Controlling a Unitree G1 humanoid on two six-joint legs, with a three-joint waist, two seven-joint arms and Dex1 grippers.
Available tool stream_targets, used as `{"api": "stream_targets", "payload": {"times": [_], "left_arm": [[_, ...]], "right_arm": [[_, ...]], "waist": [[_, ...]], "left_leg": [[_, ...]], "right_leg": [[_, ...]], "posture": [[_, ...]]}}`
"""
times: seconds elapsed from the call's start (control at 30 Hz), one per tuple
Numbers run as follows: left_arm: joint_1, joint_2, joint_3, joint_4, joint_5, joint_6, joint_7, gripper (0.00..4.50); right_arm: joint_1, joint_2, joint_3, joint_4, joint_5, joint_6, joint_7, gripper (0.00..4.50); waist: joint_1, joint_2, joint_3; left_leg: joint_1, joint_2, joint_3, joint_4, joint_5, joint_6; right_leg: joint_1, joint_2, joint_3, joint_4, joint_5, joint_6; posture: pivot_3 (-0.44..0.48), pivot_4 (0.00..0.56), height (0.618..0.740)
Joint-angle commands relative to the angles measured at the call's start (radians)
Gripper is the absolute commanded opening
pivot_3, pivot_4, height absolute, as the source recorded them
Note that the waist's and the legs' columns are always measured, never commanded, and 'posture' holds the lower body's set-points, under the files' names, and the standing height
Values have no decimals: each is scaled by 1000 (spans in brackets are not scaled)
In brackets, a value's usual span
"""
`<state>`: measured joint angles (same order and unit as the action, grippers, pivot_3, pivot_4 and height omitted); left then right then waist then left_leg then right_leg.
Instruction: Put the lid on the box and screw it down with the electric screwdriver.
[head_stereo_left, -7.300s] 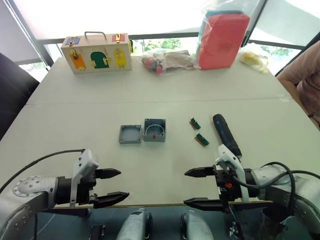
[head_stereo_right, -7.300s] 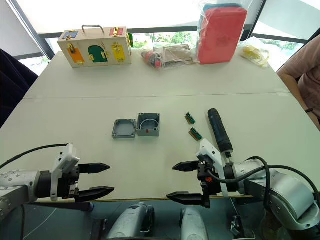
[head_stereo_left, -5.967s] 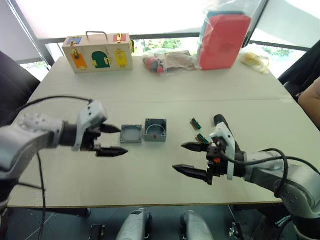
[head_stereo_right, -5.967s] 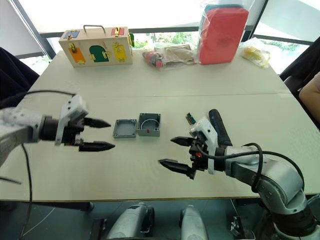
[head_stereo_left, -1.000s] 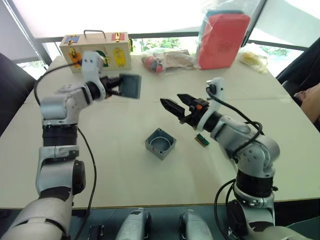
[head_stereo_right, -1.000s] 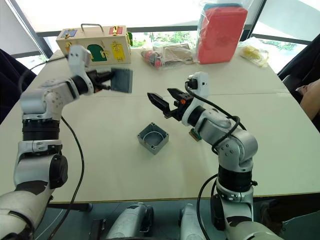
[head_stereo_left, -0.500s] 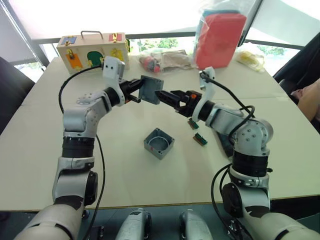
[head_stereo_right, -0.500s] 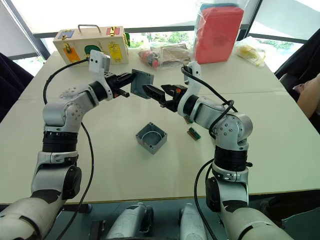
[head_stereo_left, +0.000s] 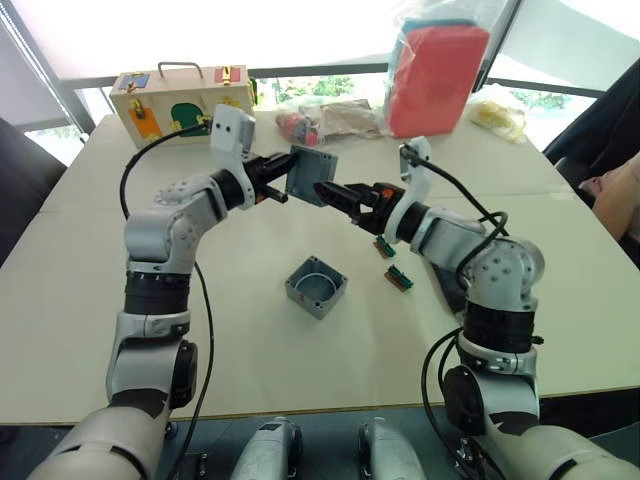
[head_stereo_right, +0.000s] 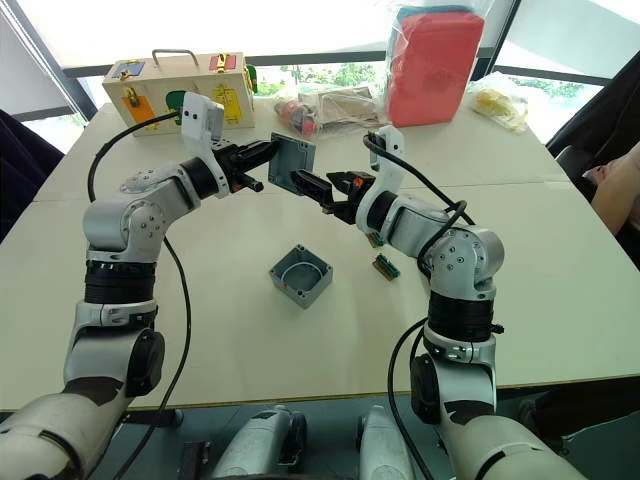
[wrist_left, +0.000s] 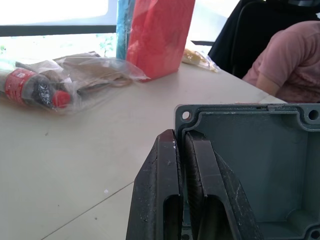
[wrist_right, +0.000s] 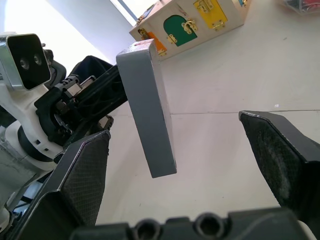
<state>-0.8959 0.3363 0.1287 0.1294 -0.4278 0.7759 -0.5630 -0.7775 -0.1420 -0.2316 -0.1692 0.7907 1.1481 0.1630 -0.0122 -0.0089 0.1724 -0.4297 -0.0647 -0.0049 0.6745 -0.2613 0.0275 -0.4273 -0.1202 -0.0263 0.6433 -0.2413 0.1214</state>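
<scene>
- Table: pale beige, matte, w/ a seam running left–right across its far half; small dark specks show in the left wrist view.
- Room: bright windows behind the far edge w/ dark frames and greenery outside; dark chair at far left; a person's arm at the right edge, pink sleeve in the left wrist view.
- Far edge of table, left to right: wooden box w/ coloured doors and a metal handle; clear bag w/ a bottle and brown stuff; red pack in plastic, upright; yellowish bag at far right.
- Left hand: raised over mid-table, fingers pinched shut on the rim of the lid, one finger each side of the wall per the left wrist view.
- Lid: in the air, held on edge, roughly upright, hollow side toward the left hand, flat back toward the far edge of the table; corner holes visible in the left wrist view.
- Right hand: also raised, just right of the lid, fingers spread wide, holding nothing; the lid's edge sits betw. the fingers in the right wrist view, contact can't be judged.
- Box: on the table, mid, near side of both hands, open side up, turned cornerwise.
- Two small green parts on the table right of the box, partly under the right arm.
</scene>
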Motion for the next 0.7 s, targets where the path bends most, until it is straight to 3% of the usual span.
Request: {"api": "stream_targets", "payload": {"times": [0.03,0.27,0.33,0.4,0.43,0.47,0.53,0.7], "left_arm": [[-33,4,1,-61,-28,4,-2,0],[-31,4,3,-77,-35,21,1,0],[-27,11,2,-83,-36,27,-2,0],[-23,22,2,-83,-39,33,-13,0],[-17,34,-2,-89,-42,37,-30,532],[-14,42,-5,-92,-44,39,-42,532],[-6,57,-8,-95,-49,41,-62,1109],[18,112,31,-125,-89,64,-102,2898]], "right_arm": [[-6,6,-7,-15,10,-25,-4,3117],[0,17,-7,-15,17,-33,-13,603],[5,23,-4,-18,22,-34,-14,151],[8,30,-2,-19,22,-42,-16,151],[10,33,-3,-19,20,-49,-19,151],[11,36,-2,-17,18,-56,-20,151],[17,39,3,-15,14,-69,-19,151],[58,30,20,-60,10,-95,-9,151]], "waist": [[0,0,0],[0,0,0],[1,0,0],[0,0,0],[-1,0,0],[-1,0,0],[-1,0,0],[-2,0,0]], "left_leg": [[0,0,0,0,0,0],[0,0,0,0,0,0],[0,0,0,0,0,0],[0,0,0,0,0,0],[0,0,0,0,0,0],[0,0,0,0,0,0],[0,0,0,-1,0,0],[0,0,0,-1,0,0]], "right_leg": [[0,0,0,0,0,0],[0,0,0,0,0,0],[0,0,0,0,0,0],[0,0,0,0,0,0],[0,0,0,0,0,0],[0,0,0,0,0,0],[0,0,0,0,0,0],[0,0,0,0,0,0]], "posture": [[0,150,740],[0,150,740],[0,150,740],[0,150,740],[0,150,740],[0,150,740],[0,150,740],[0,150,740]]}}
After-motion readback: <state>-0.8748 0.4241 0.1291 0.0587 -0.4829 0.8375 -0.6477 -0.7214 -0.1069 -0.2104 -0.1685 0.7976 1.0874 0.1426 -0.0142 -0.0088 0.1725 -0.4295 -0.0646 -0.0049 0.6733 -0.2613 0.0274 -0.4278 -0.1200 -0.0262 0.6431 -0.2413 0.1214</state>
